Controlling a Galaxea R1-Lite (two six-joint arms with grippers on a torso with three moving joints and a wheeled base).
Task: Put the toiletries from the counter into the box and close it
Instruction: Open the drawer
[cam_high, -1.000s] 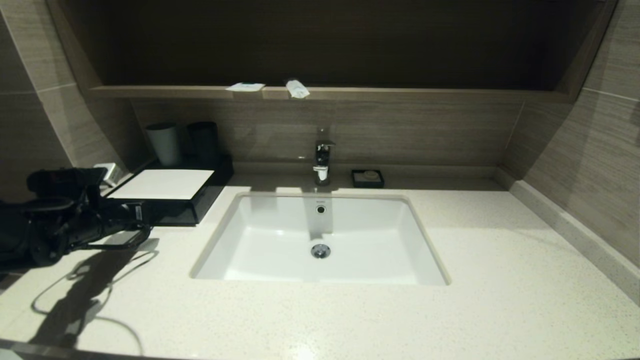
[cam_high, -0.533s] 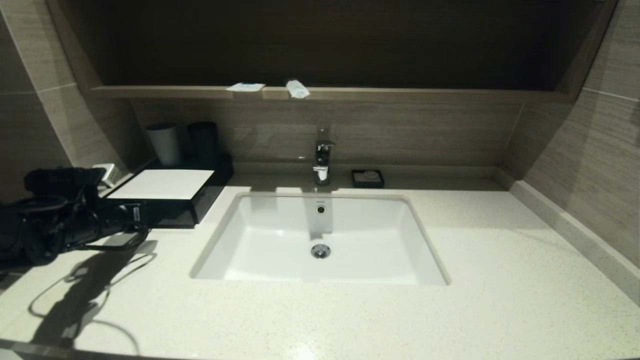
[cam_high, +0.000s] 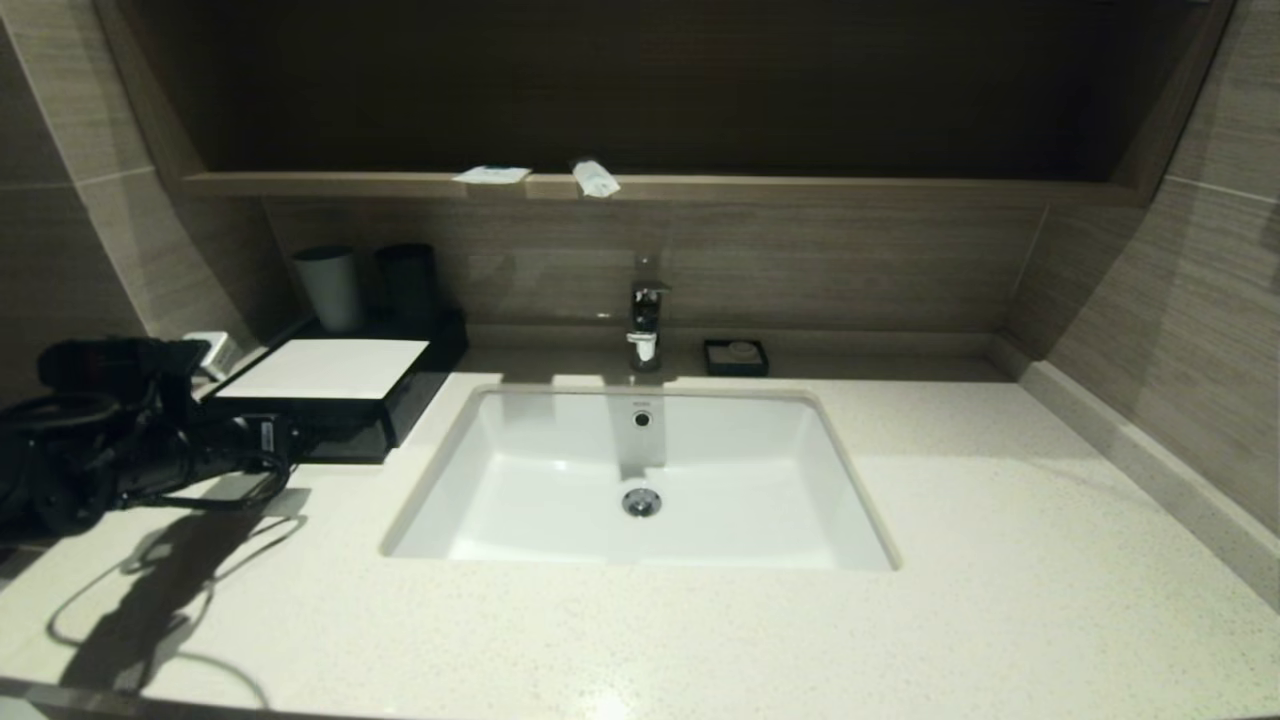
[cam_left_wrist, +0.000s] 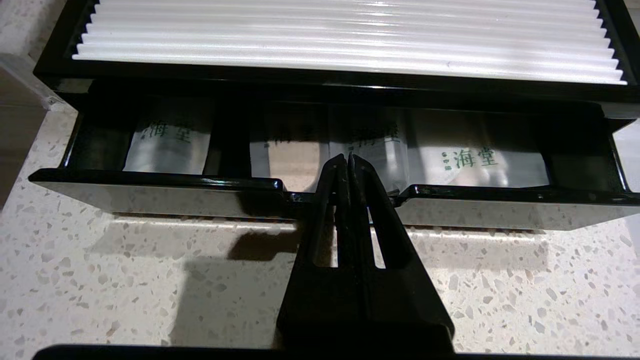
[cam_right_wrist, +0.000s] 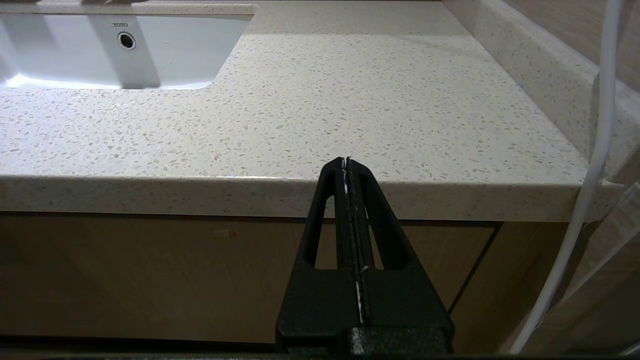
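Head view, change: the left gripper (cam_high: 283, 437) has drawn back toward the near-left over the last second, and the drawer (cam_high: 340, 443) of the low glossy black box with the flat white top panel (cam_high: 330, 368) now stands further out from the box front than it did.
Meaning for the task: the drawer is being opened, the first step; nothing has yet been loaded, so most of the work appears to lie ahead.
Left wrist view, grip: the left gripper's two black fingers (cam_left_wrist: 336, 175) are pressed together with nothing pinched between them, their tips hooked in the notch at the middle of the drawer's front lip (cam_left_wrist: 160, 180), pulling rather than grasping.
Drawer contents: several white packets with green printing (cam_left_wrist: 475, 160) already lie in its compartments.
Toiletries: the flat, squarish white sachet with a green mark (cam_high: 490, 174) and the narrow, tube-like white pouch (cam_high: 595, 178) lie near each other on the long brown wood-grain ledge (cam_high: 800, 188), far above the tap, well apart from the box.
Left arm pose: reaching in low from the left, roughly level over the speckled pale stone worktop (cam_high: 1000, 560), pointing at the box front.
Right gripper (cam_right_wrist: 347, 165): fingers closed and empty, parked higher than the worktop, by its near edge.
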